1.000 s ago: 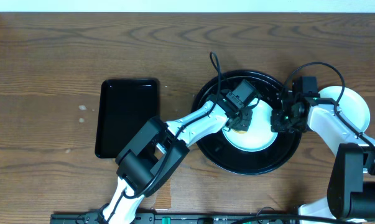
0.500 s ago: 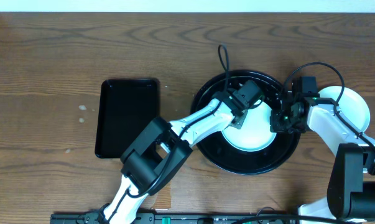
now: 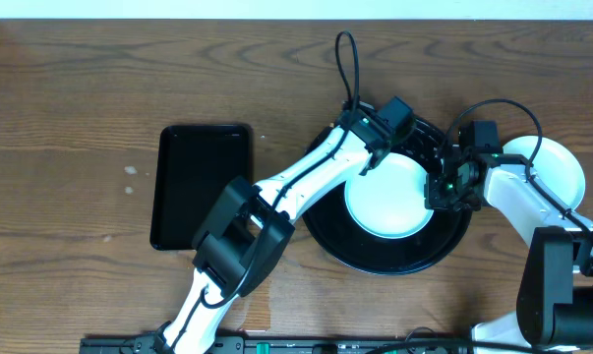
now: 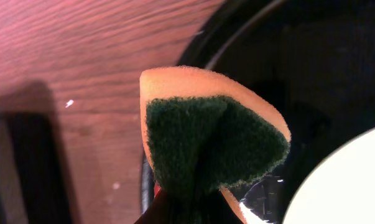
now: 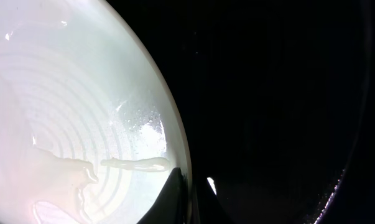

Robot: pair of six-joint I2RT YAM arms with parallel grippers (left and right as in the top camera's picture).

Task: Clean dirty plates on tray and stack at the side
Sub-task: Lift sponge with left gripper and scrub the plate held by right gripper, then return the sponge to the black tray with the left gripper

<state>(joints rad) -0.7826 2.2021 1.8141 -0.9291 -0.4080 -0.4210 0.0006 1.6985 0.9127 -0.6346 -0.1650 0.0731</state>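
A pale mint plate lies in the round black tray. My right gripper is shut on the plate's right rim; in the right wrist view a dark finger presses the rim of the wet, streaked plate. My left gripper is above the tray's far rim, off the plate, shut on an orange sponge with a green scrub face. The plate's edge shows at the lower right of the left wrist view. Another pale plate lies on the tabletop right of the tray.
A smaller rectangular black tray lies on the wood to the left of the round tray. My right arm reaches over the plate on the table. Bare wood tabletop extends to the left and far side.
My left gripper has moved with the sponge from the plate's middle to the tray's far rim, uncovering the plate. The right gripper has stayed on the plate's rim.
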